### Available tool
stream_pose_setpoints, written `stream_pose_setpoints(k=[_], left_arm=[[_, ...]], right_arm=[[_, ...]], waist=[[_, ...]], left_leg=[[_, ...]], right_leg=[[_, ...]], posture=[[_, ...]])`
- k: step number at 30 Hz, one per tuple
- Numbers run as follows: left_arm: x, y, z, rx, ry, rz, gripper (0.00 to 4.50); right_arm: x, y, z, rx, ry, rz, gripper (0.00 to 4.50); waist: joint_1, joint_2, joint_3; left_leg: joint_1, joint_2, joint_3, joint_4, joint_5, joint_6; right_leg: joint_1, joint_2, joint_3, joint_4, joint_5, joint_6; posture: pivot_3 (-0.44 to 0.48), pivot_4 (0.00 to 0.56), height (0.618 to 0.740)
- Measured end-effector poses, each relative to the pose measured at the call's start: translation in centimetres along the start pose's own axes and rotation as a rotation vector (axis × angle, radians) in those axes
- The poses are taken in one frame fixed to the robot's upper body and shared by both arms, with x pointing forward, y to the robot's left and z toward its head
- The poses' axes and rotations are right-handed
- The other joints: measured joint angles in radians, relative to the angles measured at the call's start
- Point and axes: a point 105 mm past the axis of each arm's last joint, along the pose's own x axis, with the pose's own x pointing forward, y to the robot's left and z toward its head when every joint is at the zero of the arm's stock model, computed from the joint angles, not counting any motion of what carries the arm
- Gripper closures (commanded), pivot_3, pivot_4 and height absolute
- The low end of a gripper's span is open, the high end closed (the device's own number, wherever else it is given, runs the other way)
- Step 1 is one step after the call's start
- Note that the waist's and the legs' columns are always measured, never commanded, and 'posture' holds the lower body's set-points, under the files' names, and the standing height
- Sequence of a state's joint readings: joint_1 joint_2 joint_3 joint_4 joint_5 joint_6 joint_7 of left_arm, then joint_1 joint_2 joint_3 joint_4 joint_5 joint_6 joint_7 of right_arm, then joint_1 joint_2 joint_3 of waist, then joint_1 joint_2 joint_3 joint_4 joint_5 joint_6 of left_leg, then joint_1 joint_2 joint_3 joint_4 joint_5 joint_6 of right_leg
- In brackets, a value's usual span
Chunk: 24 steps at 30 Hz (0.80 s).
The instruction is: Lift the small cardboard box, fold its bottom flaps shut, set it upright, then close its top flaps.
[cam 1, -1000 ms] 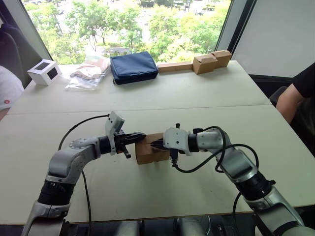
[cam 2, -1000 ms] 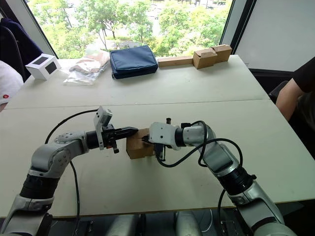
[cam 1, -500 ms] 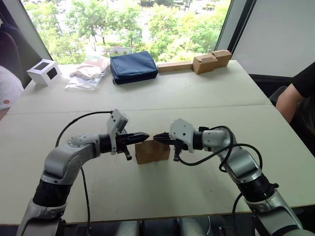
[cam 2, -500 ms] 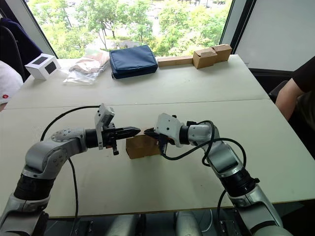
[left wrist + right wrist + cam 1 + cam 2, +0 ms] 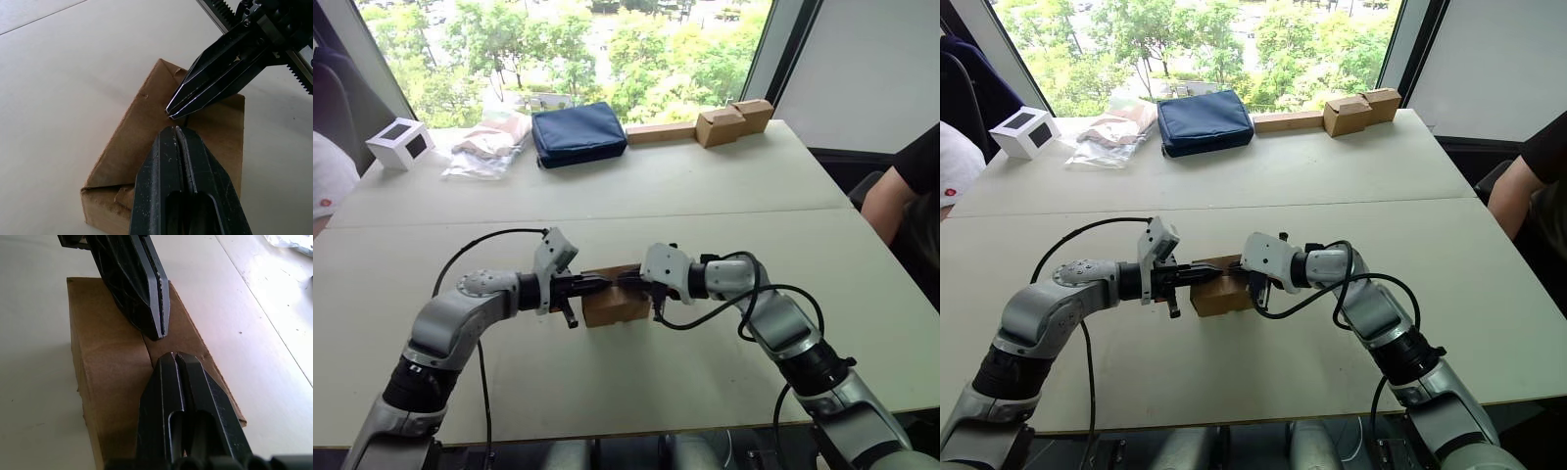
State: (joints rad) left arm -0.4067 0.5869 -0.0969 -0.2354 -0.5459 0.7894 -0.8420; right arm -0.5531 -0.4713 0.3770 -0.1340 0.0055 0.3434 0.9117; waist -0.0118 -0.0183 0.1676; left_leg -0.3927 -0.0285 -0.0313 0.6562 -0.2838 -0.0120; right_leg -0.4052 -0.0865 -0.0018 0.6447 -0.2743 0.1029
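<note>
The small cardboard box (image 5: 616, 302) is seated upright on the counter (image 5: 705, 186), near its front middle, between the two arms. The top flaps (image 5: 122, 347) are folded down flat, and a seam between them is seen in the right wrist view. The bottom flaps are hidden under the box.

The left pincer (image 5: 597, 284) is closed, nothing gripped, with tips placed over the box top from the robot's left. The right pincer (image 5: 628, 283) is also closed and empty, with tips placed over the box top from the right. The two tips are brought nearly nose to nose above the seam, just apart. Contact with the cardboard cannot be told for certain.

At the far edge of the counter are seen a white box (image 5: 401, 143), a navy pouch (image 5: 578, 133) and tan cardboard blocks (image 5: 734, 121). A person's arm (image 5: 891, 196) is visible at the right.
</note>
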Motion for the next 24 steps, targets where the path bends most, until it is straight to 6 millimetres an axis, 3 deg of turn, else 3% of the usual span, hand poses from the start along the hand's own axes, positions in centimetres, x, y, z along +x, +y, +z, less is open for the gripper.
stream_pose_setpoints(k=[3,6,9,11,15,16,20,24], left_arm=[[-0.1,0.0,0.8,-0.033,-0.057,-0.004,4.47],[-1.5,0.4,2.7,-0.003,-0.142,0.044,4.47],[-4.0,1.0,5.1,0.105,-0.228,0.143,4.47],[-5.9,1.2,5.3,0.128,-0.205,0.176,4.47],[-8.2,1.4,2.4,0.047,-0.097,0.204,4.47],[-9.0,1.3,0.4,-0.006,-0.04,0.211,4.47],[-10.1,0.0,-3.4,-0.122,0.038,0.2,4.47],[-11.3,-0.2,-4.5,-0.178,0.036,0.231,4.47]], right_arm=[[0.0,-0.2,0.5,0.023,-0.035,-0.009,4.5],[-0.6,-1.1,2.6,0.118,-0.185,-0.054,4.5],[-3.1,-2.7,5.3,0.175,-0.33,-0.127,4.5],[-5.1,-3.2,5.7,0.211,-0.361,-0.16,4.5],[-7.4,-2.3,3.4,0.345,-0.307,-0.176,4.5],[-8.1,-1.6,2.4,0.398,-0.28,-0.181,4.5],[-9.9,0.1,-0.1,0.481,-0.178,-0.193,4.5],[-10.5,1.9,-2.4,0.539,-0.091,-0.173,4.5]], waist=[[0.0,0.0,0.0],[-0.002,0.0,0.0],[0.0,0.0,0.0],[0.0,0.0,0.0],[0.0,0.0,0.0],[0.0,0.001,0.0],[0.0,0.002,0.0],[0.003,0.002,0.001]], left_leg=[[0.0,0.0,0.0,0.0,0.0,0.0],[0.0,0.001,0.0,-0.001,0.0,0.0],[0.0,0.001,0.0,-0.002,0.001,-0.001],[0.0,0.0,0.0,-0.003,0.001,-0.001],[0.001,0.001,0.0,-0.006,0.001,-0.001],[0.001,0.001,0.0,-0.007,0.001,-0.001],[0.001,0.002,0.0,-0.009,0.0,-0.001],[0.001,0.003,0.0,-0.008,0.0,-0.001]], right_leg=[[0.0,0.0,0.0,0.0,0.0,0.0],[-0.001,0.0,0.0,0.0,0.0,0.0],[-0.001,0.0,0.001,0.0,0.0,0.0],[-0.001,-0.001,0.001,-0.001,0.0,0.0],[0.001,-0.002,0.001,-0.005,0.0,0.0],[0.0,-0.002,0.001,-0.006,0.0,0.0],[0.001,-0.002,0.001,-0.008,0.0,-0.001],[0.002,-0.002,0.001,-0.012,0.0,-0.007]], posture=[[0.0,0.15,0.737],[0.0,0.15,0.737],[0.0,0.15,0.737],[0.0,0.15,0.737],[0.0,0.15,0.737],[0.0,0.15,0.737],[0.0,0.15,0.737],[0.0,0.15,0.737]])
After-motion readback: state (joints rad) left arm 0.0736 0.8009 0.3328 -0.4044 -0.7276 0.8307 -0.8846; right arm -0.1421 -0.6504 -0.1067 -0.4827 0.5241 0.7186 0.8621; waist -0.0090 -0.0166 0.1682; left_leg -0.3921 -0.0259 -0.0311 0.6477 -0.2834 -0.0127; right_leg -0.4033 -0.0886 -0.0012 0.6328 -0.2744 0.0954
